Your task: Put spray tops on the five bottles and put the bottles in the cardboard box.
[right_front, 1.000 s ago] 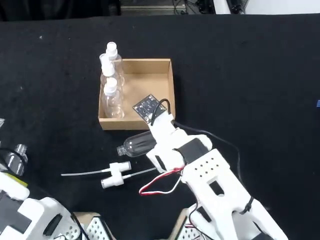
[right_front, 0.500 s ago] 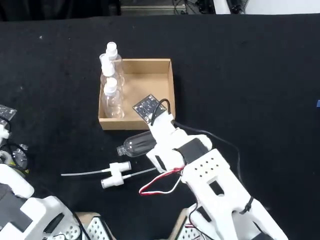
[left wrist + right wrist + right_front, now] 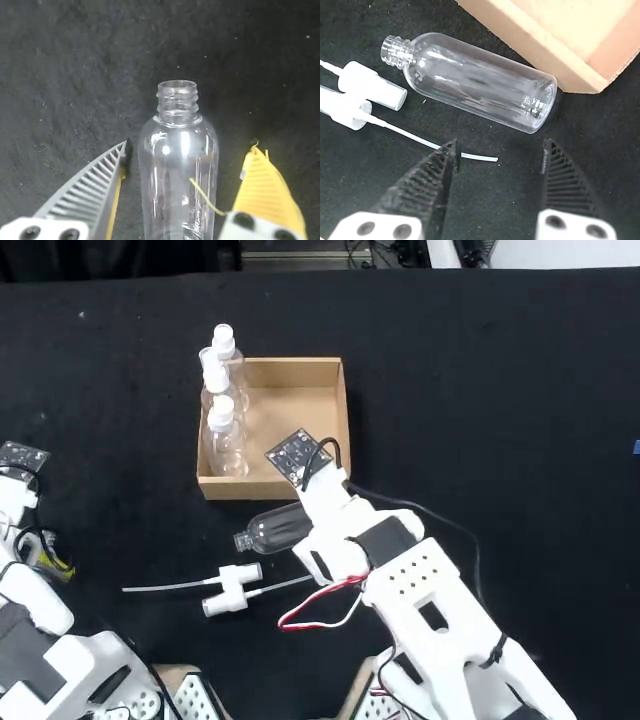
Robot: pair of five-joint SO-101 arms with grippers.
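In the left wrist view a clear capless bottle [image 3: 177,165] lies between the fingers of my left gripper [image 3: 189,150], which is open with a small gap on each side. That arm [image 3: 20,540] is at the table's left edge. My right gripper [image 3: 497,156] hangs open just above a second capless bottle [image 3: 475,82] that lies on its side in front of the cardboard box [image 3: 300,390]. Two spray tops [image 3: 232,586] with long dip tubes lie beside that bottle's neck. Three capped bottles [image 3: 222,415] stand along the box's left wall.
The table is covered in black cloth [image 3: 500,390]. The right arm [image 3: 400,580] stretches from the front edge toward the box's front wall. A red and white cable [image 3: 315,612] loops under it.
The left arm has swung at the left edge, its camera board has come into view, and it now covers the bottle there. The right arm, lying bottle and spray tops have not moved.
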